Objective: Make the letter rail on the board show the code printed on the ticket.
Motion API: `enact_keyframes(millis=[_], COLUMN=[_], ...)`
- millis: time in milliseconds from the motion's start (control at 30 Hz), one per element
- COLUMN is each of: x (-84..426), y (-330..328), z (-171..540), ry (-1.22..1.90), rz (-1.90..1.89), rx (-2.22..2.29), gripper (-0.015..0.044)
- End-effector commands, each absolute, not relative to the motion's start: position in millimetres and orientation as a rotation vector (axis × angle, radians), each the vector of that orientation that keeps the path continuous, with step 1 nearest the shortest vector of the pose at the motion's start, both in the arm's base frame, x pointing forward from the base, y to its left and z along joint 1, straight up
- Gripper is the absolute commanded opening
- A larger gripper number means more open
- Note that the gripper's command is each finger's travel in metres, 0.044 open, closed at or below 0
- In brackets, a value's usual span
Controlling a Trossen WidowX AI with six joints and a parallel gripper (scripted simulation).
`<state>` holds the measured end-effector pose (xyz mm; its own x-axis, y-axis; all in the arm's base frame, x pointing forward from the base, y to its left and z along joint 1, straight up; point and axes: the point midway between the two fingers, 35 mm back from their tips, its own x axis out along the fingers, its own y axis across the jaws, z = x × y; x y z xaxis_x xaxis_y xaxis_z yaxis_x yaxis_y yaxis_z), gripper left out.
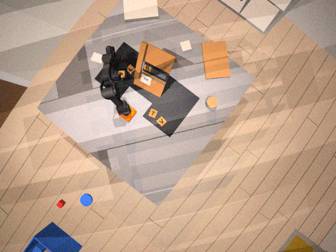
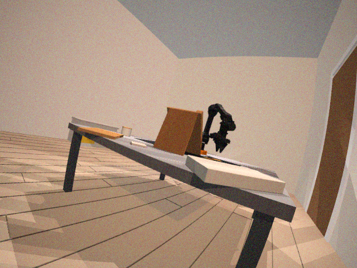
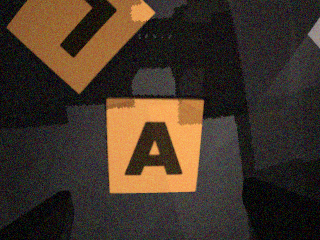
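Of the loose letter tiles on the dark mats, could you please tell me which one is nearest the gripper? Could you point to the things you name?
The A tile [image 3: 155,160]; it alone lies centred ahead of the fingers.

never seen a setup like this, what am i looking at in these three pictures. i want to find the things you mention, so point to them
One black robot arm [image 1: 108,86] [image 2: 227,119] works at a grey table. The first picture looks down from above, the second from the side, behind a wooden board [image 1: 160,55] [image 2: 175,129], the third from the arm's wrist. The board's rail holds an R tile [image 1: 147,67]; its ticket [image 1: 146,79] reads RA. Loose letter tiles lie on dark mats, including T [image 1: 153,113] and V [image 1: 161,121]. The open hand [image 2: 220,150] holds nothing; the A tile [image 3: 154,162] is below it.
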<state>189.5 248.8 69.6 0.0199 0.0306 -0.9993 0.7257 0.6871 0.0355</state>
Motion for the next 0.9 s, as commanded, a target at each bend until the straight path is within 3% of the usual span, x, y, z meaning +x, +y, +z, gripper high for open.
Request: enact_keyframes(millis=[0, 867], x=[185.7, 186.3], y=[252.3, 250.4], z=[64.3, 30.7], ry=[1.448, 1.448], rz=[-0.656, -0.657], rx=[0.698, 0.698], gripper=[0.034, 0.034])
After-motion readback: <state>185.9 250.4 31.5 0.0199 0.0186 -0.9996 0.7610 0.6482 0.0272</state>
